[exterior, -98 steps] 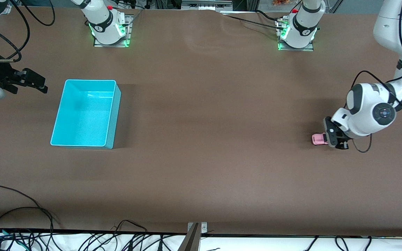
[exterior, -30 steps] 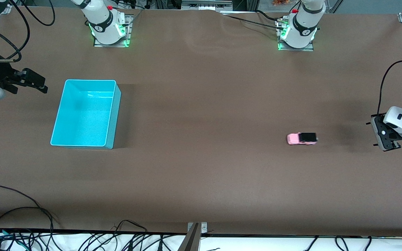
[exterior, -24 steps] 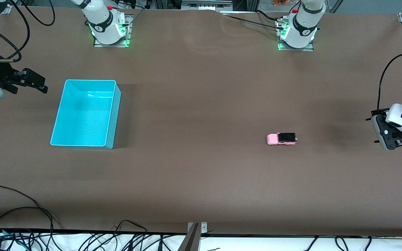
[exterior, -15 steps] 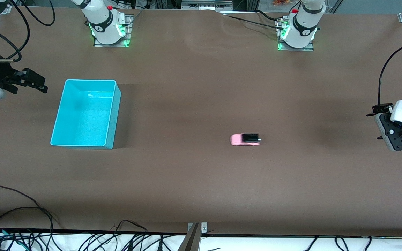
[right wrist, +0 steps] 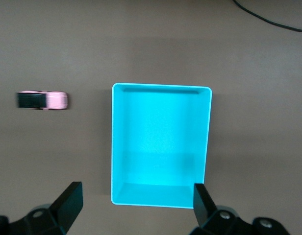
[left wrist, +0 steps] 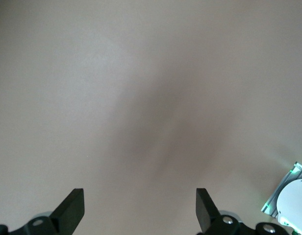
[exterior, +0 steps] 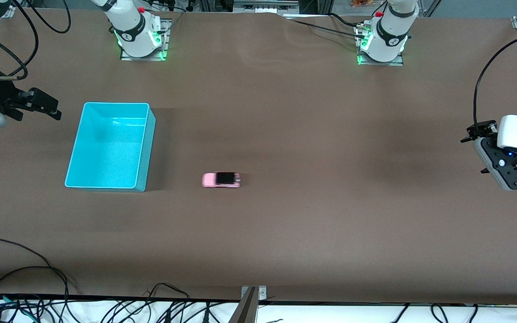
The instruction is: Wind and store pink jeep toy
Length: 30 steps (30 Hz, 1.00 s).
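Left gripper (exterior: 495,158) is held wide open and empty over the table's left-arm end. Right gripper (exterior: 38,106), also open and empty, hangs beside the teal bin (exterior: 148,134). Pink jeep toy (exterior: 221,180) is seen on the table near the bin.

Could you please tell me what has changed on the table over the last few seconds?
The left gripper let go of the pink jeep toy and drew back, open, toward its end of the table. The jeep rolled across toward the teal bin. The bin and the open right gripper stayed put.
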### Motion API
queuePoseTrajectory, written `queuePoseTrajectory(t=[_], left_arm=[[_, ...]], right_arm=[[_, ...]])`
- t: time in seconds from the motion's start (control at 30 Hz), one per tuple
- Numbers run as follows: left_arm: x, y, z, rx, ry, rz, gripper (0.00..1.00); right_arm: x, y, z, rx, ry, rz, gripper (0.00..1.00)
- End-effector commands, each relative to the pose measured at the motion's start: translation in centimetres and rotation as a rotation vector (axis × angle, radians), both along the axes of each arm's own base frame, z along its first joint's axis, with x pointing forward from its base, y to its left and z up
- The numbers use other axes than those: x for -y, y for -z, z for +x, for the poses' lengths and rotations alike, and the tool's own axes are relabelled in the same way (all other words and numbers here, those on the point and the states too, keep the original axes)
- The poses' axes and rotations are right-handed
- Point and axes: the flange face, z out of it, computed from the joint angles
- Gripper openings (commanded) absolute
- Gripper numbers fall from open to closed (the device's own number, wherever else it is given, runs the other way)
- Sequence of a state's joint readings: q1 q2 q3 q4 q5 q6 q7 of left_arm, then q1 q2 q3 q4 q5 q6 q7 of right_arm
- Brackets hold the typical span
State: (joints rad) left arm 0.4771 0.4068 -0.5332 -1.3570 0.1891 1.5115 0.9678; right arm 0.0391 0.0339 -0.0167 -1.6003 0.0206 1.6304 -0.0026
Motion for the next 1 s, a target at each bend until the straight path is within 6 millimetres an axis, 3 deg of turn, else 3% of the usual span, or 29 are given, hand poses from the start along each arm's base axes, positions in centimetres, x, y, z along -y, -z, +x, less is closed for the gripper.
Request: queuePoseTrajectory(t=[0.0,0.47,0.6,0.73,0.83,0.97], left_arm=[[0.5,-0.3,-0.1,-0.009,-0.016,0.002,1.0],[0.9,-0.4,-0.1,-0.007,-0.022,0.003,1.0],[1.1,-0.5,-0.1,-0.006,-0.031,0.005,1.0],[1.3,-0.5,-0.1,-0.005,-0.095,0.019,1.0],[1.4,-0.9,0.0,0.0,-0.173,0.031,1.0],[2.7,-2.8,-0.1,0.037,-0.272,0.059,1.0]], right_arm=[[0.2,-0.4,-0.2,-0.001,0.0,0.006,1.0],[0.1,-0.4,-0.2,-0.001,-0.008,-0.002,1.0],[0.0,1.0,0.5,-0.027,-0.009,-0.001,1.0],[-0.9,1.7,0.5,-0.039,-0.021,-0.003,1.0],[-2.7,2.8,0.9,-0.059,-0.053,0.0,1.0],[-4.7,4.8,1.5,-0.09,-0.175,0.0,1.0]])
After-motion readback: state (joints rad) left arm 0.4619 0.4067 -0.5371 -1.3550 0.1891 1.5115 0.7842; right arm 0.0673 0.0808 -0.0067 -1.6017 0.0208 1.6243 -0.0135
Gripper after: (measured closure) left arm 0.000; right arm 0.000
